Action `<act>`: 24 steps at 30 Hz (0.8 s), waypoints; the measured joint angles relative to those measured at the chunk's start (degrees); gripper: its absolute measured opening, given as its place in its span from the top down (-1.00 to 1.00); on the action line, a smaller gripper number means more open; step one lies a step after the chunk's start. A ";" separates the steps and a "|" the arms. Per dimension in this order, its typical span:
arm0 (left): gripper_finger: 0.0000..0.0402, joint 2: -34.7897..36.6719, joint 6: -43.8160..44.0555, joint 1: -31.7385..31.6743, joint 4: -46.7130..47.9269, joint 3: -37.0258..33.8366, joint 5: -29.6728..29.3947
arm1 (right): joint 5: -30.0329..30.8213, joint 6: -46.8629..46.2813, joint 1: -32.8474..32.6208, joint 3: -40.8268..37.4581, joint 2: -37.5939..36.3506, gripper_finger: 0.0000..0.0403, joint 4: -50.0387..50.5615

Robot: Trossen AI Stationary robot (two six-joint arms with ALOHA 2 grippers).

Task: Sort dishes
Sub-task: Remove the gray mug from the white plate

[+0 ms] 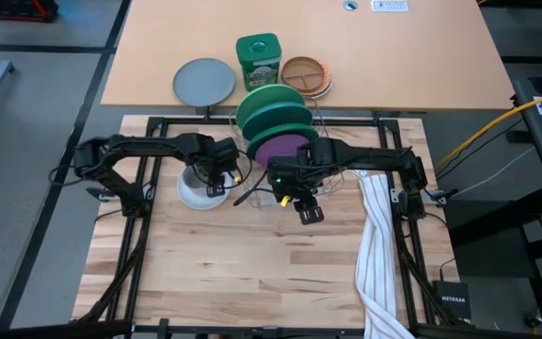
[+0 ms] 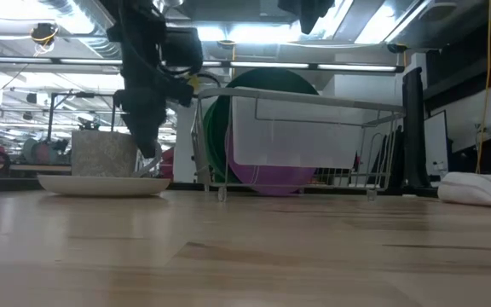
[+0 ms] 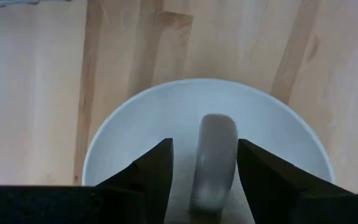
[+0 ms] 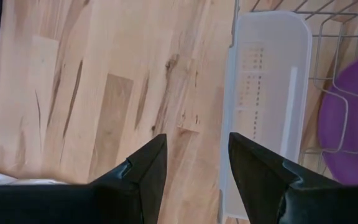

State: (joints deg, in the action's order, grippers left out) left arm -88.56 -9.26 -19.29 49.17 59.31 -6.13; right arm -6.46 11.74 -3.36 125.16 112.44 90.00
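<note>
Landmark: wire dish rack (image 1: 285,141) at rear-centre of the wood tabletop (image 1: 252,273).

In the rack, upright on edge: dark green plate (image 2: 267,85), lighter green plate (image 1: 276,118) and purple plate (image 1: 282,149); purple one nearest the front, green ones behind. Clear plastic cutlery caddy (image 4: 263,106) hung on rack's front side.

Left of rack, just beside it: white saucer (image 1: 196,193) flat on tabletop, w/ small grey mug (image 2: 103,153) standing on it. Mug handle (image 3: 213,158) seen in left wrist view.

Left gripper (image 1: 216,179) down over saucer, at mug's rack-side. Fingers (image 3: 154,177) open, straddling the mug handle, gap showing each side, no squeeze visible.

Right gripper (image 1: 307,209) just in front of rack, above bare wood, beside the caddy. Fingers (image 4: 145,171) apart, holding nothing.

Right of rack: striped white cloth (image 1: 379,245) draped along tabletop toward front edge.

Behind rack, on separate tan table (image 1: 422,56): flat grey round plate (image 1: 204,81), green tin (image 1: 258,61), brown orange-rimmed plate (image 1: 307,75), side by side in a row.
</note>
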 joint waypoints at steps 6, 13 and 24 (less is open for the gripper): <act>0.40 -0.91 -0.47 0.00 -0.62 0.00 -0.48 | 0.00 0.71 0.00 0.00 0.00 0.13 0.01; 0.80 -0.91 -1.04 0.02 0.02 0.02 -0.62 | 0.00 0.73 0.00 0.00 0.02 0.13 0.02; 0.80 0.53 -1.06 0.07 5.54 0.02 -0.28 | 0.00 0.77 0.00 0.00 0.04 0.13 0.00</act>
State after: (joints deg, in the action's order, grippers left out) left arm -88.03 -10.32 -19.22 54.72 59.33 -6.41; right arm -6.46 12.51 -3.36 125.16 112.49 90.00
